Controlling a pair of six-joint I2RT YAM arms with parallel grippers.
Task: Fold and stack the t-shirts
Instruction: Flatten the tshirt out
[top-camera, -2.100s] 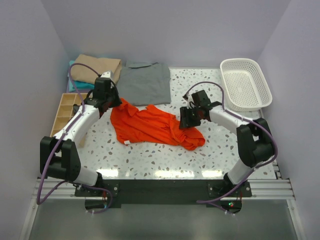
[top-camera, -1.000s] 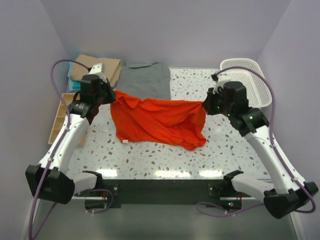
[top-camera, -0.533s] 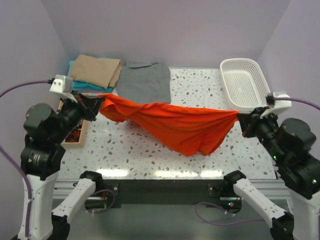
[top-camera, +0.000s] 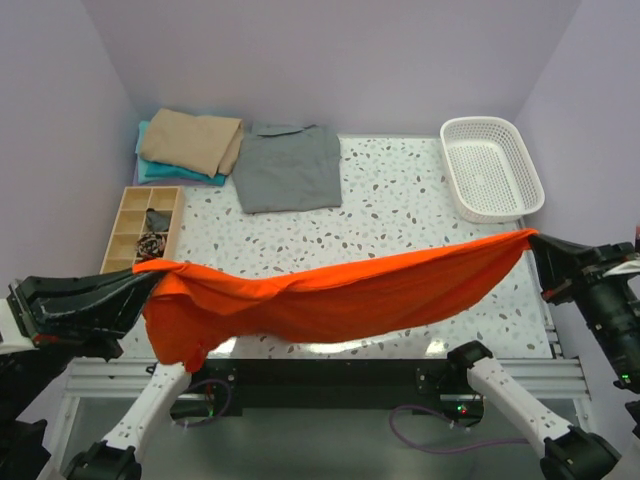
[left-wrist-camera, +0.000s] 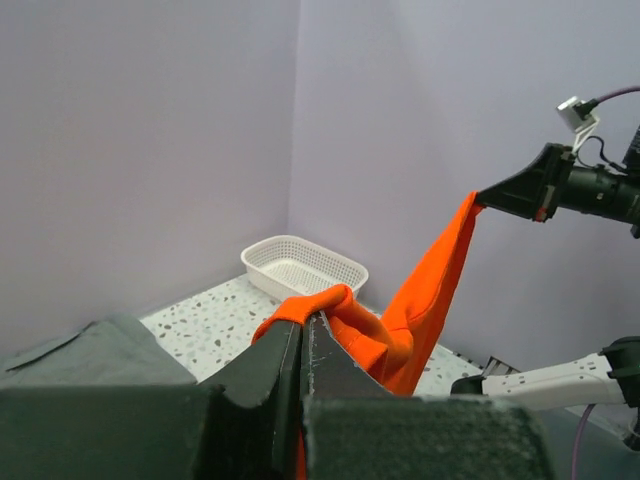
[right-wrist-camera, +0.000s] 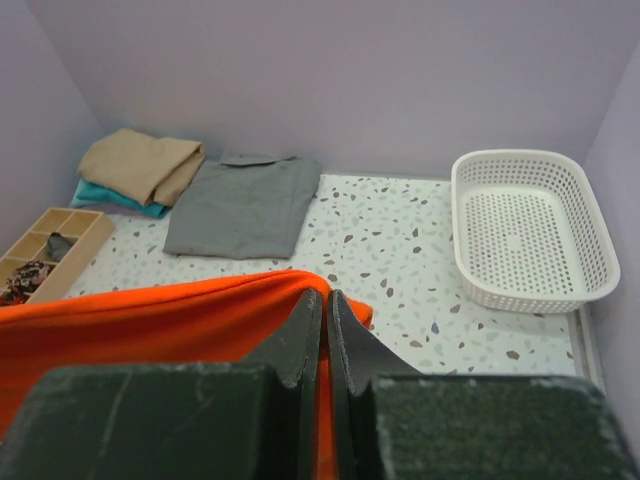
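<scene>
The orange-red t-shirt (top-camera: 330, 295) hangs stretched in the air between both arms, high above the table's near edge. My left gripper (top-camera: 150, 272) is shut on its left end (left-wrist-camera: 310, 302), where cloth bunches and droops. My right gripper (top-camera: 532, 240) is shut on its right end (right-wrist-camera: 250, 300). A grey t-shirt (top-camera: 287, 168) lies flat at the back of the table. Folded tan (top-camera: 192, 140) and teal (top-camera: 160, 172) t-shirts are stacked at the back left, also seen in the right wrist view, tan (right-wrist-camera: 140, 163) over teal (right-wrist-camera: 110, 195).
A white mesh basket (top-camera: 490, 167) stands at the back right. A wooden compartment tray (top-camera: 140, 228) with small items sits along the left edge. Purple walls close in the back and both sides.
Both arms have risen and moved apart, lifting the orange-red shirt off the table and stretching it wide between them. The left grip stays shut; the right has closed.
</scene>
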